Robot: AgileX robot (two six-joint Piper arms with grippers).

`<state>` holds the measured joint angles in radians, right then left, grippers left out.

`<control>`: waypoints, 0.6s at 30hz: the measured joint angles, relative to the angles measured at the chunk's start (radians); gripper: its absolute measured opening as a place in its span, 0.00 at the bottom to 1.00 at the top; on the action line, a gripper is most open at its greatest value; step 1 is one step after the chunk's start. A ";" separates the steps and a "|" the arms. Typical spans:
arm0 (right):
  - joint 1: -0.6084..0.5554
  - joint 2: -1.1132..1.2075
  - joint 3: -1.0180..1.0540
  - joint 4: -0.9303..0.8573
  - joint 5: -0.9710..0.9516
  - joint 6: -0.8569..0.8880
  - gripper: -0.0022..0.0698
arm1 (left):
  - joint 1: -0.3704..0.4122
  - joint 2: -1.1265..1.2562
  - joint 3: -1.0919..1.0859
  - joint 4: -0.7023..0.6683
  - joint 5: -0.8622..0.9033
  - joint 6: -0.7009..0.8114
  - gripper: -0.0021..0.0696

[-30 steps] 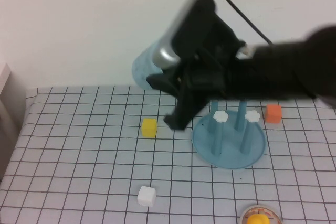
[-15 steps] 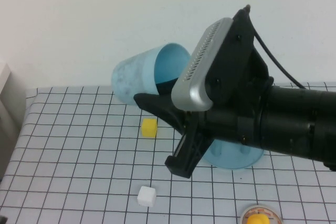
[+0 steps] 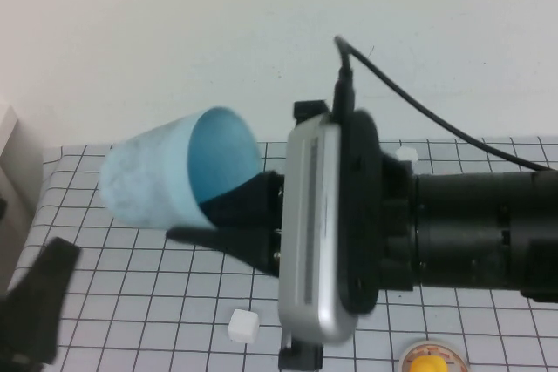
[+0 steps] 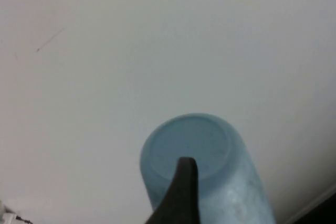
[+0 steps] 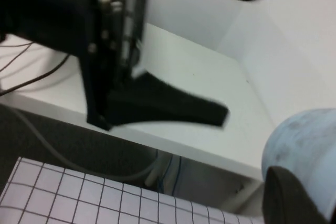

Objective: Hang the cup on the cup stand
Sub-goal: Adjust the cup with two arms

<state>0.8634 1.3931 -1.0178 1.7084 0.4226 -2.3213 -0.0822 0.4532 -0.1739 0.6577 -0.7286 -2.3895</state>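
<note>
Whereas a second ago the right arm hung over the cup stand with the cup behind it, the arm has since swung toward the robot's left and come close under the high camera. Its silver wrist housing (image 3: 318,233) now fills the foreground, to the right of the cup. The right gripper (image 3: 205,219) pinches the cup (image 3: 179,172) at its rim, one finger inside the mouth and one under the wall. The cup lies on its side in the air, mouth toward the arm.

Down and left of the cup, the left gripper (image 3: 39,311) has come into view. The right wrist view shows its fingers (image 5: 168,108) spread, and they are not touching the cup.

Right of the cup and beyond the arm, only one white cap of the cup stand (image 3: 406,154) shows.

Carrying the cup away from the pegs toward an open second gripper looks like a handover or regrasp, so the hanging is not yet done.
</note>
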 joint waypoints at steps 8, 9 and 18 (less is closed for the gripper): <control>0.009 0.056 -0.014 -0.004 0.164 -0.207 0.07 | 0.000 0.114 0.000 0.052 -0.126 -0.136 0.99; 0.010 0.065 -0.022 -0.004 0.182 -0.220 0.07 | 0.000 0.128 0.000 0.052 -0.138 -0.138 0.98; 0.042 0.148 -0.053 -0.004 0.218 -0.405 0.07 | 0.000 0.191 0.000 0.057 -0.166 -0.132 0.94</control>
<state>0.9054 1.5414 -1.0708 1.7047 0.6404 -2.7263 -0.0822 0.6445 -0.1739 0.7144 -0.8948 -2.5220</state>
